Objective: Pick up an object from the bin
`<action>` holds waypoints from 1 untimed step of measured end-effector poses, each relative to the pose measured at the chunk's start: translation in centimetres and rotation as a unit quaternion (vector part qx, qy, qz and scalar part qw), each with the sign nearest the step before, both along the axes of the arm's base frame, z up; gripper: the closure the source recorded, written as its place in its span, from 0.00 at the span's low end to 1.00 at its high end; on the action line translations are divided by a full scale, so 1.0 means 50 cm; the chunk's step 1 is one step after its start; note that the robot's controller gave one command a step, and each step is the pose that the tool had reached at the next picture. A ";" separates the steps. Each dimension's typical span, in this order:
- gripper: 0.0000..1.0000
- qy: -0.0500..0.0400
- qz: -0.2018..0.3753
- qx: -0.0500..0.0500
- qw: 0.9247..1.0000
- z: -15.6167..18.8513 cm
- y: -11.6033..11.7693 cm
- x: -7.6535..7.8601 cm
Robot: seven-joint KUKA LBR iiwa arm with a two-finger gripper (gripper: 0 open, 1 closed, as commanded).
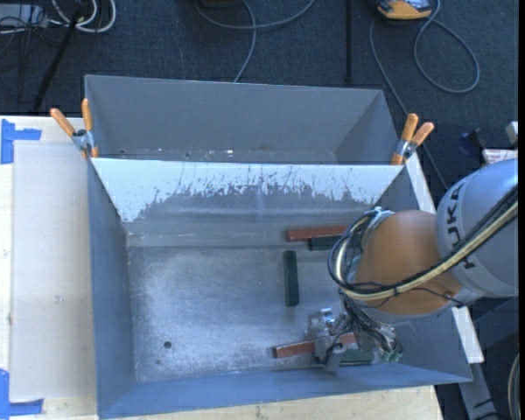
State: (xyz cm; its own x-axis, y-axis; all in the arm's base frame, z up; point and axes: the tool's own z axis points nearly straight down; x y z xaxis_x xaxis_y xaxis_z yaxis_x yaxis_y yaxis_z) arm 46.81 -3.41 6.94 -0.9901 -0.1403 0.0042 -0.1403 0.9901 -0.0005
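My gripper [331, 346] is low in the bin's front right corner, under the arm's orange cover. Its fingers sit right at the right end of a thin reddish-brown bar [293, 350] that lies flat on the floor, pointing left. A small greenish thing [360, 358] lies just right of the fingers, partly hidden. A dark green bar [291, 278] lies upright in the picture, in the middle of the floor behind the gripper.
Another reddish-brown bar [313, 234] and a short dark piece [324, 244] lie near the back wall on the right, partly behind the orange cover. The arm fills the bin's right side.
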 end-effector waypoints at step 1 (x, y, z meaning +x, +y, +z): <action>1.00 -0.003 0.002 0.000 1.000 0.019 -0.177 0.056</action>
State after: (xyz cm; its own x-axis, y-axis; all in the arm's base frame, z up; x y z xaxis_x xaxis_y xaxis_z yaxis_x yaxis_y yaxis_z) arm 49.61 -12.26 7.90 -0.9895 -0.1447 -0.0024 -0.1447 0.9895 -0.0020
